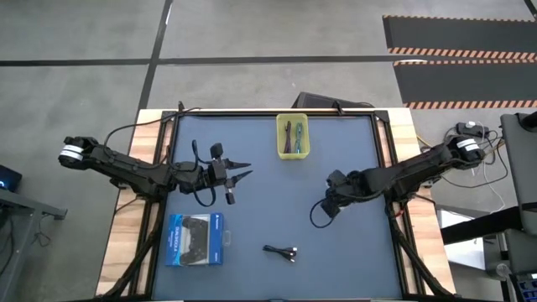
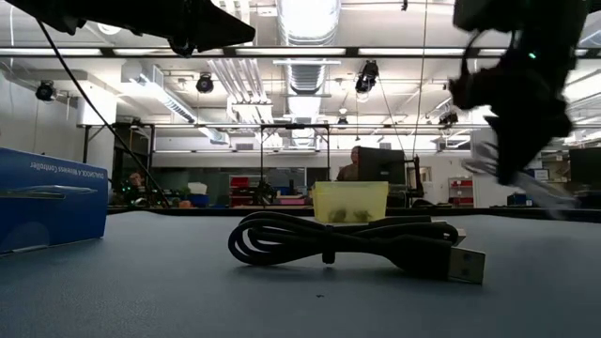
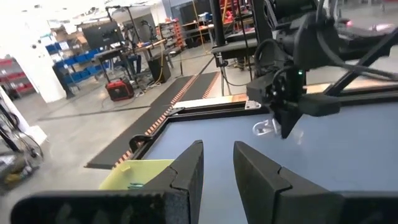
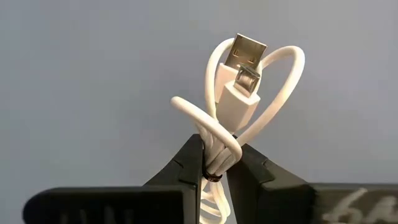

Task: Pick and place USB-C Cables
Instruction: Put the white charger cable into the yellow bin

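Right gripper (image 4: pixel 214 163): fingers clamped on the white cable (image 4: pixel 239 102), held above the blue table mat right of centre; the bundle's loops and its silver plug stick out past the fingertips
White cable in the other views: shows as a pale bundle under the right gripper (image 3: pixel 268 127) in the left wrist view; blurred in the low view
Left gripper (image 1: pixel 243 172): over the left half of the mat, pointing right, fingers a little apart, holding nothing
Black cable (image 1: pixel 281 251): coiled flat on the mat at the near edge, about mid-width; in the low view it lies nearest the camera (image 2: pixel 347 242), with its plug at the right end
Yellow bin (image 1: pixel 293 136): at the far middle of the mat, with the teal cable (image 1: pixel 299 134) and the purple cable (image 1: pixel 288 134) lying inside it
Blue box (image 1: pixel 195 239): flat on the near-left part of the mat, well apart from the black cable
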You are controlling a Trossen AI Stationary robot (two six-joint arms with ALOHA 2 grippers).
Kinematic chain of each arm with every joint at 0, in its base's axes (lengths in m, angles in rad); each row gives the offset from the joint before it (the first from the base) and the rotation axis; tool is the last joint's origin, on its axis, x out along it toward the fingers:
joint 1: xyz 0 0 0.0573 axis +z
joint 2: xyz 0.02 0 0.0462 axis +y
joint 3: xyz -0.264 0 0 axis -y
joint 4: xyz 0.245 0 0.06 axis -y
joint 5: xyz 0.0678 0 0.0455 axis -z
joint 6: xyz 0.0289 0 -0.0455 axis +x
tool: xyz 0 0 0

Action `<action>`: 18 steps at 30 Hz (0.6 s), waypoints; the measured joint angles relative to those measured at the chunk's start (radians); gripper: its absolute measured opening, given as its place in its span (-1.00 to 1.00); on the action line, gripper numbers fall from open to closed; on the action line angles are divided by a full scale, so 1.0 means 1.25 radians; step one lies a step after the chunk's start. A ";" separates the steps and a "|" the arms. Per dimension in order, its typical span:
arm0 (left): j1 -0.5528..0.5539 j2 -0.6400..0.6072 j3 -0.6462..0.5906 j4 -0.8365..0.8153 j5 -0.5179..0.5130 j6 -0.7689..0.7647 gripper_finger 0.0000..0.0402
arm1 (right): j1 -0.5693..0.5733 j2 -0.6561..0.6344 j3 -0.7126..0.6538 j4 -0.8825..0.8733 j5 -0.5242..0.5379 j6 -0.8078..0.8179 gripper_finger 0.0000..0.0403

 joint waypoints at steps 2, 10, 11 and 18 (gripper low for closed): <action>0.000 0.000 0.000 0.000 0.000 -0.026 -0.64 | 0.000 -0.012 -0.003 0.076 0.043 -0.047 -0.81; 0.001 0.000 0.001 0.000 0.027 -0.079 -0.64 | -0.001 -0.007 -0.012 0.417 0.123 -0.298 -0.81; 0.000 0.000 0.001 0.003 0.027 -0.085 -0.64 | -0.001 -0.006 -0.016 0.462 0.124 -0.330 -0.81; 0.000 0.000 0.001 0.007 0.033 -0.143 -0.64 | -0.001 0.012 -0.077 0.834 0.137 -0.585 -0.81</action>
